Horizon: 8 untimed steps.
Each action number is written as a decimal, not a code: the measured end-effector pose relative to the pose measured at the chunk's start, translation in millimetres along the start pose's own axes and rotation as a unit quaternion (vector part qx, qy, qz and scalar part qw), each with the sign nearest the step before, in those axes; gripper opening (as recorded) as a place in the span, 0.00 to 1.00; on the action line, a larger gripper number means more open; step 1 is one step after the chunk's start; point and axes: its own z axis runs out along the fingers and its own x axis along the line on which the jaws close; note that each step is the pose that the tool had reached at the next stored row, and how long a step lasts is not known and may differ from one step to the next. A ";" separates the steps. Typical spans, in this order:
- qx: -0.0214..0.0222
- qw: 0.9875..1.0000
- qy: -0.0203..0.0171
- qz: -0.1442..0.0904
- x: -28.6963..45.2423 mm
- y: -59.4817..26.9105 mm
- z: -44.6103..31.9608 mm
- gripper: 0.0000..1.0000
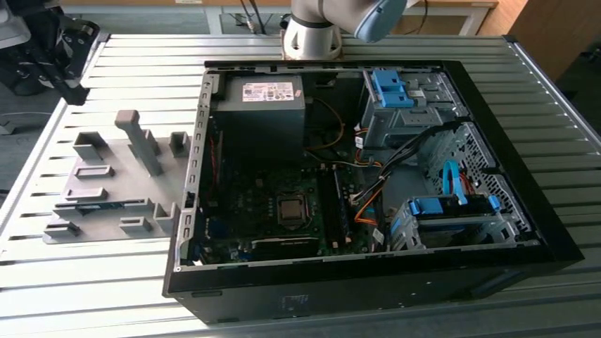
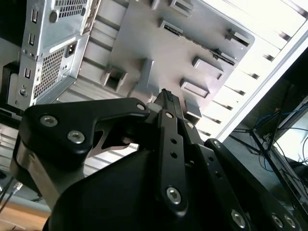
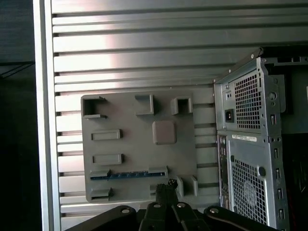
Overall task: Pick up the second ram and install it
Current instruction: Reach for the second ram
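in the exterior view an open computer case lies on its side on a slatted metal bench. at nine o'clock from the case, just beside it, sits a grey tray of holder blocks. the ram, a thin blue-green stick, sits in a long slot toward the six o'clock side of that tray, apart from the case. the arm rises from the bench at twelve o'clock of the case. inside the case a dark power box takes the eleven o'clock corner.

in the second wrist view the pincer is clenched, its black fingers pressed together at the tips with nothing between them. it hangs clear of the tray, whose blocks show beyond the tips. the perforated back of the case is beside the tray.

in the first wrist view the clenched pincer hangs over the tray, close to the edge that has the long slot. the ram sits in that slot between two end blocks, and the pincer does not touch it. a square block stands near the tray's middle. the vented back of the case is just beside the tray.
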 end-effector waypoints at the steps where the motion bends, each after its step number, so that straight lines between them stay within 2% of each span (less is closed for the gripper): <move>1: 0.000 1.000 0.000 -0.003 0.6 -0.5 0.2 0.10; 5: -0.001 1.000 0.001 -0.020 3.9 -1.4 1.2 0.10; 8: 0.000 1.000 0.001 -0.020 8.6 -1.9 1.2 0.10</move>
